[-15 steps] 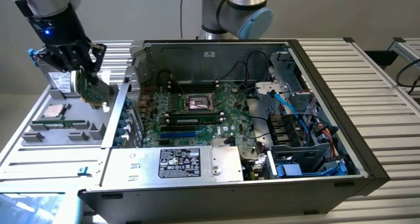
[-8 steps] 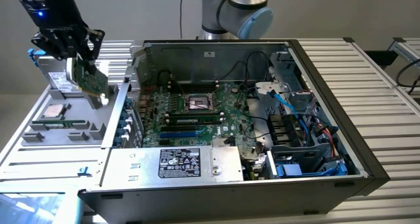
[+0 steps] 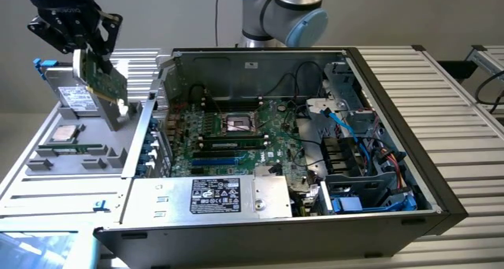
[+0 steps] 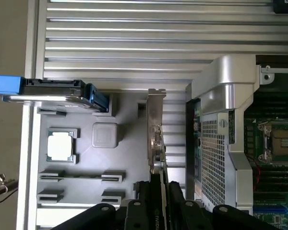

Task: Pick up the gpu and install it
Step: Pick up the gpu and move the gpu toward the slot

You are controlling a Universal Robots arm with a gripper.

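Observation:
My gripper (image 3: 87, 52) is at the exterior view's upper left, shut on the gpu (image 3: 106, 80). The gpu is a green card that hangs edge-down and slightly tilted, just above the grey parts tray (image 3: 47, 163). Its gold edge connector points toward the tray. In the wrist view the gpu (image 4: 156, 124) shows edge-on with its bracket end away from the camera. There the black fingers (image 4: 143, 201) clamp the card from both sides. The open computer case (image 3: 378, 92) with the motherboard (image 3: 280, 154) lies to the exterior view's right of the card.
On the tray are a CPU (image 4: 61, 146) and a drive with blue ends (image 4: 43, 91). The case's perforated metal side wall (image 4: 216, 143) stands between tray and motherboard. A memory stick (image 3: 231, 144) sits in its slot, with blue slots (image 3: 224, 161) beside it. Cables and drive bays fill the case's right side.

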